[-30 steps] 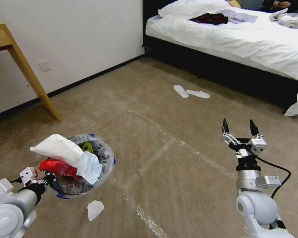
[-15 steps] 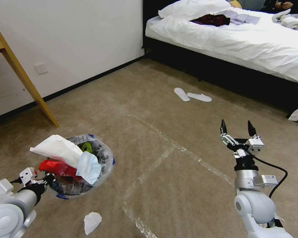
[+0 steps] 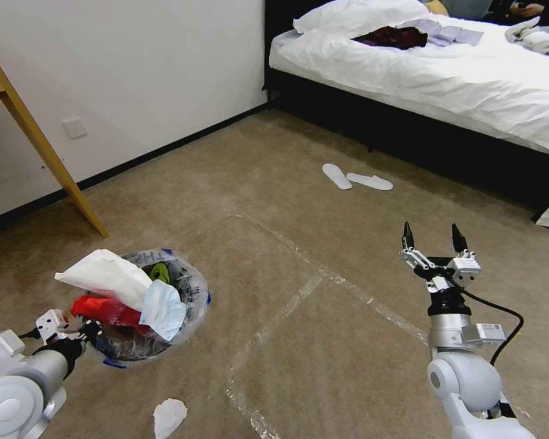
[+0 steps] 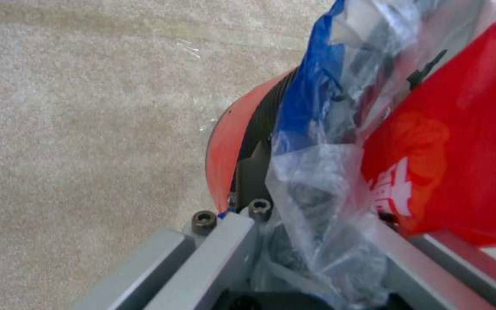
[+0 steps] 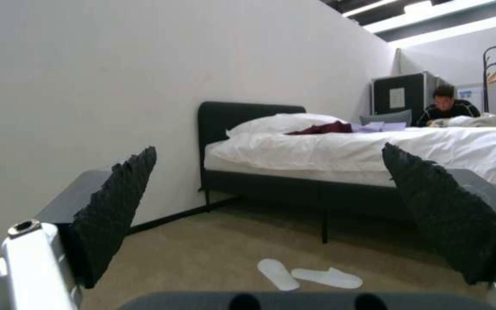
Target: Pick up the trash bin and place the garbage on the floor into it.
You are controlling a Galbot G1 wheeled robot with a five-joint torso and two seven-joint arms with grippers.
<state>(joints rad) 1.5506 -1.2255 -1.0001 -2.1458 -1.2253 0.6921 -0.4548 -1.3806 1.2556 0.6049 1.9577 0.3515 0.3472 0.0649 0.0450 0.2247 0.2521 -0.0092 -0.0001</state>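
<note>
My left pincer (image 3: 82, 332) is low on my near left and it grips the rim of the trash bin (image 3: 189, 320). Up close, its fingers (image 4: 248, 172) pinch the red rim and the clear bag (image 4: 317, 193) together. The bin hangs just above the floor (image 3: 323, 341) and it is stuffed full. A big white tissue (image 3: 104, 274), a red wrapper (image 3: 107, 311) and a light-blue wad (image 3: 163, 308) stick out of the top. A bit of the yellow smiley face (image 3: 160, 271) peeks out behind them.

One crumpled white tissue (image 3: 168, 416) lies on the carpet, near me and just in front of the bin.

My right pincer (image 3: 431, 239) is up in the air on my near right. Its two black fingers (image 5: 116, 206) are spread wide and hold nothing.

Shiny tape lines (image 3: 305, 283) cross the carpet between my two arms. Far ahead lie two white slippers (image 3: 355, 178) next to a bed (image 3: 421, 73). A wooden table leg (image 3: 49, 158) stands far to the left by the wall.
</note>
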